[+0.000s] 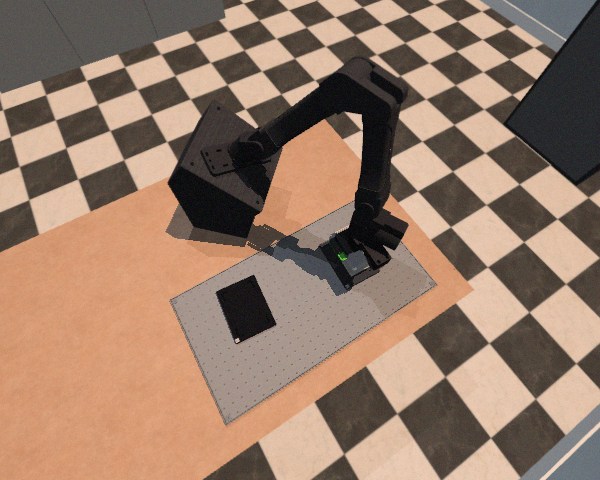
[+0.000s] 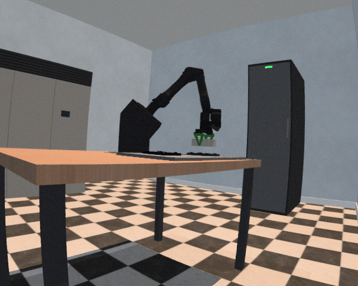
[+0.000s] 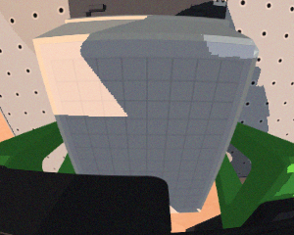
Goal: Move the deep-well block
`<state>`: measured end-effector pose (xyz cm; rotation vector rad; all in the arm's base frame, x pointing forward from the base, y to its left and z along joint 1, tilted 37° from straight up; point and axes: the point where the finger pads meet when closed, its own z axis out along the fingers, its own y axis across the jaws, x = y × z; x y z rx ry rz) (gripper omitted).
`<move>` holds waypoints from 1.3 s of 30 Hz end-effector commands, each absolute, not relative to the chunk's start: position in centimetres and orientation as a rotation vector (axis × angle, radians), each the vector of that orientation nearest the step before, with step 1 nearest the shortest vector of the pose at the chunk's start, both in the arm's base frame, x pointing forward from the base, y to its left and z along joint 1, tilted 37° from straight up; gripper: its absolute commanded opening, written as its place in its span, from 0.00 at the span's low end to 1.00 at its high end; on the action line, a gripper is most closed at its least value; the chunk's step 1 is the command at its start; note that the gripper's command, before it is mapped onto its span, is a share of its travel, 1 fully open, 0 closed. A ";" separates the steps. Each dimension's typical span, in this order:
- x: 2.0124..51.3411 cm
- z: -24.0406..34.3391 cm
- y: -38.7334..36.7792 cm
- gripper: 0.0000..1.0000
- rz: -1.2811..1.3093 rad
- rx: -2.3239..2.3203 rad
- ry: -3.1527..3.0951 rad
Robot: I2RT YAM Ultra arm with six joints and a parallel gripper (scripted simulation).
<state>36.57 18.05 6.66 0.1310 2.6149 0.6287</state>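
Observation:
The grey 96-well deep-well block (image 3: 147, 112) sits between my green fingers; my gripper (image 3: 146, 117) is shut on it across its sides. In the exterior view the block (image 2: 203, 142) hangs level a little above the perforated plate, with a gap under it. In the top view my gripper (image 1: 353, 260) and the block are over nest N1 at the plate's right end. Nest N2 (image 1: 245, 308) is a black rectangle at the plate's left part, with nothing on it.
The grey perforated baseplate (image 1: 300, 310) lies on the wooden table top. The arm's black base block (image 1: 215, 170) stands behind the plate. A tall dark cabinet (image 2: 274, 135) stands on the floor beyond the table.

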 end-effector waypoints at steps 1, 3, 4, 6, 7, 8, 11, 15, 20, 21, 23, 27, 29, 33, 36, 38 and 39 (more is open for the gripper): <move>36.4 7.7 17.7 0.00 0.630 0.131 2.602; 36.3 7.9 17.6 0.00 0.630 0.131 2.602; 36.2 8.1 17.5 0.00 0.630 0.131 2.602; 36.1 8.3 17.4 0.00 0.630 0.131 2.602; 36.0 8.5 17.3 0.00 0.630 0.131 2.602; 35.9 8.6 17.2 0.00 0.630 0.131 2.602; 35.7 9.0 17.0 0.00 0.630 0.131 2.602; 35.5 9.3 16.9 0.00 0.630 0.131 2.602; 35.2 9.9 16.6 0.00 0.630 0.131 2.601; 35.1 10.0 16.5 0.00 0.630 0.131 2.601; 34.9 10.3 16.4 0.00 0.630 0.131 2.601; 34.8 10.5 16.3 0.00 0.630 0.131 2.601; 34.8 10.5 16.3 0.00 0.630 0.131 2.601; 34.8 10.5 16.3 0.00 0.630 0.131 2.601; 34.8 10.5 16.3 0.00 0.630 0.131 2.601; 34.8 10.5 16.3 0.00 0.630 0.131 2.601; 34.8 10.5 16.3 0.00 0.630 0.131 2.601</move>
